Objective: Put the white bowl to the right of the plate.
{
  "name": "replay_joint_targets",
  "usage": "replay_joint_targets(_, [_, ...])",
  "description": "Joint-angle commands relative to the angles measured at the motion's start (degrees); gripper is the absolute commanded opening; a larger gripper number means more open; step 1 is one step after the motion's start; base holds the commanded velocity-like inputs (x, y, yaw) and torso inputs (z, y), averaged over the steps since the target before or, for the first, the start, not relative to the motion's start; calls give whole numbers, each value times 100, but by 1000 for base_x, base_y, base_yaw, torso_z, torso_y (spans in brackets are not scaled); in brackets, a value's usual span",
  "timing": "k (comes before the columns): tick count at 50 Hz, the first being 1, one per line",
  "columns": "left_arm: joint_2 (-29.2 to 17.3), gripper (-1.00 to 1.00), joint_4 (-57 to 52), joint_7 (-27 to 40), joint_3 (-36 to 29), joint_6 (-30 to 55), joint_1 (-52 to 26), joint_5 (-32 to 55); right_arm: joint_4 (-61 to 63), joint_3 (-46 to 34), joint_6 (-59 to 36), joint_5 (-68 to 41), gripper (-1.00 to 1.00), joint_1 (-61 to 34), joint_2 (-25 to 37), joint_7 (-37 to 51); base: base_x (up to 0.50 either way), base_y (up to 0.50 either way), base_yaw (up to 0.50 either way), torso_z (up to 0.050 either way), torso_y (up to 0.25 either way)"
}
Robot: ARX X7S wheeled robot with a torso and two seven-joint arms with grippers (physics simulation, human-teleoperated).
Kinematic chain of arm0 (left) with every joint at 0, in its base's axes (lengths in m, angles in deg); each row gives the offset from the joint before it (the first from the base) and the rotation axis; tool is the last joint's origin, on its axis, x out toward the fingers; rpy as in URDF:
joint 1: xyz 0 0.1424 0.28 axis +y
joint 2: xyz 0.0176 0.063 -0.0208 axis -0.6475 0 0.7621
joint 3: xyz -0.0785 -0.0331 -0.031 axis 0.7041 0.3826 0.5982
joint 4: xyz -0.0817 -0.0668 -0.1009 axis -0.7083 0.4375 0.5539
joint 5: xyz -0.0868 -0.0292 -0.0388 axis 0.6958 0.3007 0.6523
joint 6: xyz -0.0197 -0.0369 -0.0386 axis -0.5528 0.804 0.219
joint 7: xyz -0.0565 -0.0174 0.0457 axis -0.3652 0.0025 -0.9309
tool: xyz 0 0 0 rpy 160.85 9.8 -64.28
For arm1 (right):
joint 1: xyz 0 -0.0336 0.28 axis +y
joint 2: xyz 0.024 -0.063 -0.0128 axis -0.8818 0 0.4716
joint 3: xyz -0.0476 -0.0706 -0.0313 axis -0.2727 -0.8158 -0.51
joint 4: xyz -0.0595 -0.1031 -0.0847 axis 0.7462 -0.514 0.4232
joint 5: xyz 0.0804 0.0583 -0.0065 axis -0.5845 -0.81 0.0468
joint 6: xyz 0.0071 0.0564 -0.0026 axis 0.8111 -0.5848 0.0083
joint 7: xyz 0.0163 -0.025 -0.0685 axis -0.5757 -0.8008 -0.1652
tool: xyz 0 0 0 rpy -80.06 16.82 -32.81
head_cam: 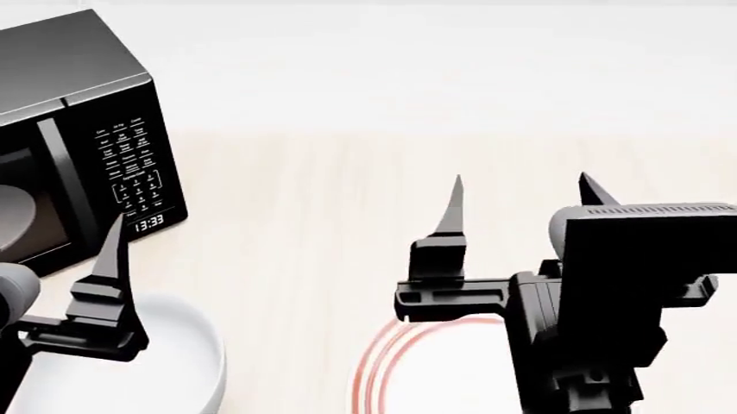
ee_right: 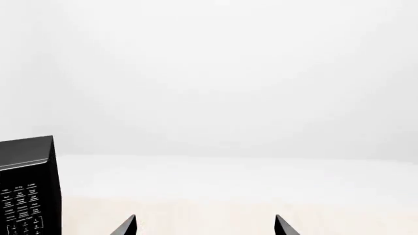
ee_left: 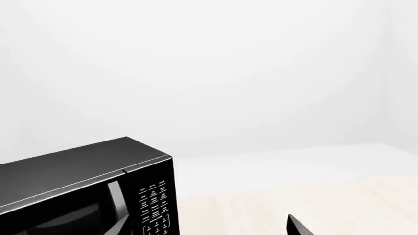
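Head view over a pale wood-grain table (head_cam: 299, 224). White bowl (head_cam: 190, 362), lower left: plain glossy white, deep, thick curved wall, unmarked; only its right-hand rim and wall visible, the rest cut by the frame edge and covered by the left gripper (head_cam: 69, 285). Left gripper directly above the bowl, one dark pointed finger (head_cam: 112, 250) upright over the rim; second finger out of view, so spread cannot be told from here. Left wrist view: both finger tips at the lower edge, wide apart. Plate (head_cam: 386, 366), lower centre: flat, white, with thin concentric red rings near its rim; only a left arc visible, the remainder hidden beneath the right gripper (head_cam: 519, 194) and its black wrist housing. Right gripper above the plate, fingers wide apart with nothing between them; same wide gap confirmed in the right wrist view (ee_right: 205, 225), where both tips frame bare tabletop. Bowl to the left of the plate, apart from it, bare table between. Black microwave (head_cam: 81, 129) beyond the left gripper, keypad facing forward, display reading 13:33; also seen in the left wrist view (ee_left: 85, 191).
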Motion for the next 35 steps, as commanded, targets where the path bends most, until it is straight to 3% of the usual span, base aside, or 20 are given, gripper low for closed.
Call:
replay_joint_targets(1, [-48, 100, 49, 107, 90, 80, -16, 1, -51, -1404, -1343, 923, 100, -724, 397, 1174, 0, 0, 0, 0, 0])
replay_joint_targets(7, [-106, 100, -53, 204, 239, 259, -8, 11, 133, -555, -2417, -34, 100, -1449, -239, 241, 0, 0, 0, 0, 0])
replay_joint_targets(10, [-204, 100, -147, 188, 272, 409, -11, 50, 3, -435, -2783, -554, 100, -1883, -249, -45, 0, 0, 0, 0, 0])
replay_joint_targets(12, [-208, 100, -212, 187, 373, 497, 1, 108, -438, -331, -2788, -2123, 100, -2117, 31, 836, 0, 0, 0, 0, 0])
replay_joint_targets(14, [-264, 100, -247, 229, 396, 486, 69, 58, -1269, -263, -2784, -3841, 100, -2553, 323, 2275, 0, 0, 0, 0, 0])
replay_joint_targets(15, [-310, 100, -266, 287, 402, 446, 135, -19, -1424, -247, -2748, -4360, 100, -2797, 260, 2446, 0, 0, 0, 0, 0])
replay_joint_targets(22, [-370, 100, -235, 270, 692, 347, 348, 6, -2325, -651, -2734, -4610, 100, -3502, 62, 3031, 0, 0, 0, 0, 0])
replay_joint_targets(24, [-417, 100, -117, 262, 744, 176, 479, -61, -2608, -750, -2734, -4753, 100, -3623, -80, 3743, 0, 0, 0, 0, 0])
replay_joint_targets(35, [-615, 100, -31, 219, 1187, -177, 917, -147, -3141, -1184, -2635, -4963, 100, -3969, -729, 4358, 0, 0, 0, 0, 0])
